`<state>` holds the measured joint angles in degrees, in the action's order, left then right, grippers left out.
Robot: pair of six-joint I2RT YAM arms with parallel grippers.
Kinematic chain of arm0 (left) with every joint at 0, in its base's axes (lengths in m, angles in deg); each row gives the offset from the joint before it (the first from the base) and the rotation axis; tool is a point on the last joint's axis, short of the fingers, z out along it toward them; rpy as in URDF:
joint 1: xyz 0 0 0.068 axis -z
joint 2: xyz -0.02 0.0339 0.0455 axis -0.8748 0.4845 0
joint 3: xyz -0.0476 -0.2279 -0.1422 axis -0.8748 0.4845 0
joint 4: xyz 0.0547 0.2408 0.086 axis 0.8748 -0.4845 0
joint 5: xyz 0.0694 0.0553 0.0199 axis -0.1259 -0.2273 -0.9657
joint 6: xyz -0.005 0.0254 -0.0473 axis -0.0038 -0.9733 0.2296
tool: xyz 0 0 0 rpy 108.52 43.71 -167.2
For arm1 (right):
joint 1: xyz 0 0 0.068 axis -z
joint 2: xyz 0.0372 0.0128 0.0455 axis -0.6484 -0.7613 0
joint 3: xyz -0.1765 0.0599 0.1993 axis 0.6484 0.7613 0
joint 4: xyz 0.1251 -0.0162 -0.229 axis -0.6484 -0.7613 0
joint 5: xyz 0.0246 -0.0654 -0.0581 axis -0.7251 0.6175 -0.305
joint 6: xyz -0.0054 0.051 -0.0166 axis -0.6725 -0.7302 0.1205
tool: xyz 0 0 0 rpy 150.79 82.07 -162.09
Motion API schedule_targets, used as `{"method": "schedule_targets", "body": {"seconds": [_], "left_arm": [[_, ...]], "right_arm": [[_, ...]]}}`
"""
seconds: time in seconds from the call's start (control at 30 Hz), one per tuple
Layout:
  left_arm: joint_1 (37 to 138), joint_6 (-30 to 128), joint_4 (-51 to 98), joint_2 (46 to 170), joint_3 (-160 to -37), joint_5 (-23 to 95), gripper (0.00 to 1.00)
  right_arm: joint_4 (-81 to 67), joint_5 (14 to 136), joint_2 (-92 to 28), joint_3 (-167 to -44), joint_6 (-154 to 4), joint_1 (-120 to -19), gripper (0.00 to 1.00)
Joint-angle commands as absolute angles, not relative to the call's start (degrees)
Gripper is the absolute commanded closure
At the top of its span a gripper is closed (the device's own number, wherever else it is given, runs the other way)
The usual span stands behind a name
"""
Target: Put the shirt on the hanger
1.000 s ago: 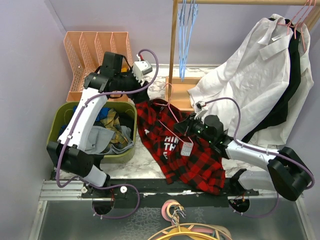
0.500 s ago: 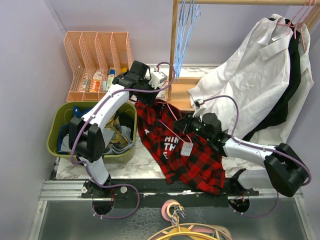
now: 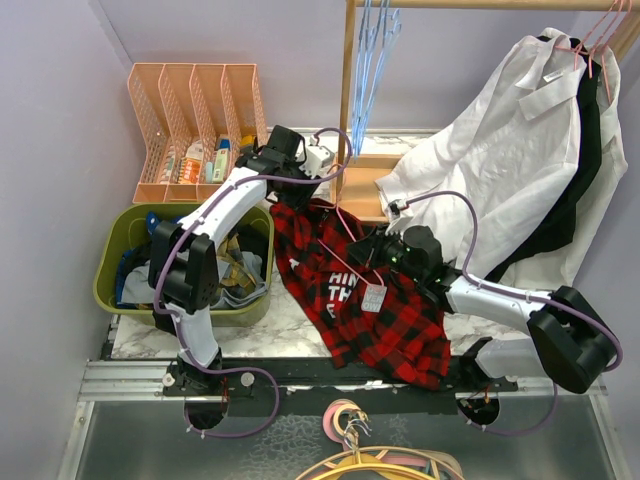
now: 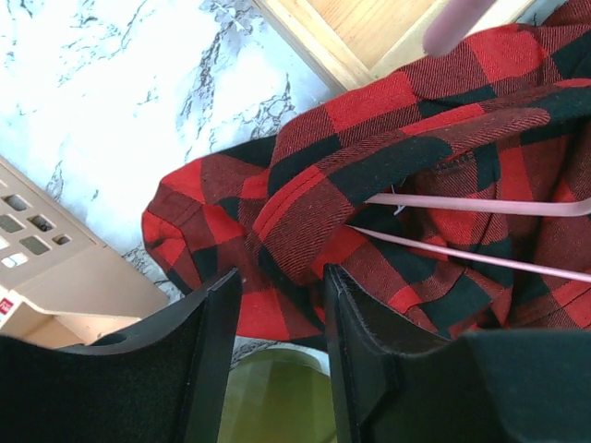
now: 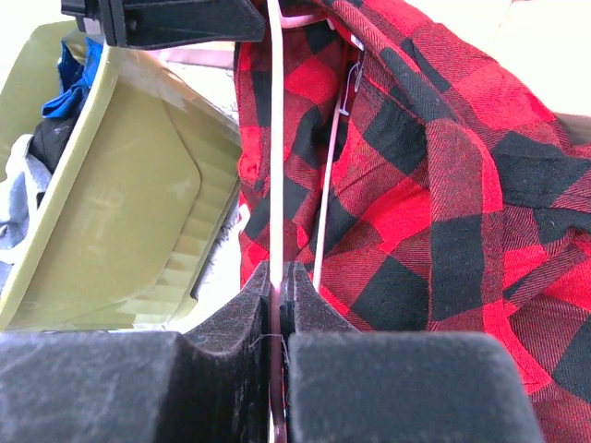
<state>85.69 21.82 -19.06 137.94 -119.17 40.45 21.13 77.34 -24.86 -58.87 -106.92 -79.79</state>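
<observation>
The right gripper is clamped on one thin wire of the hanger; the hanger is held up over the shirt, its wires running under a fold near the collar; the left gripper hangs with its fingers apart just above the shirt's edge; the shirt lies crumpled on the marble table, beside the green bin.
</observation>
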Motion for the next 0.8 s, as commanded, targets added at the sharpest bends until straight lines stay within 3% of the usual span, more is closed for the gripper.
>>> {"method": "schedule_targets", "body": {"seconds": [0.0, 0.1, 0.53, 0.77], "left_arm": [[86.47, 22.67, -17.34, 138.77, -119.24, 41.45, 0.65], [86.42, 22.98, -16.79, 138.70, -118.68, 41.20, 1.00], [91.17, 23.00, -16.61, 127.89, -115.42, 42.19, 1.00], [92.89, 22.56, -19.06, 126.06, -117.27, 41.52, 1.00]], "right_arm": [[21.85, 78.89, -25.73, -60.87, -106.49, -79.88, 0.99], [22.19, 78.50, -26.45, -61.18, -106.54, -79.88, 0.99], [23.03, 72.81, -38.31, -72.47, -107.39, -79.88, 0.99], [30.80, 72.30, -39.95, -71.63, -107.53, -79.88, 0.99]]}}
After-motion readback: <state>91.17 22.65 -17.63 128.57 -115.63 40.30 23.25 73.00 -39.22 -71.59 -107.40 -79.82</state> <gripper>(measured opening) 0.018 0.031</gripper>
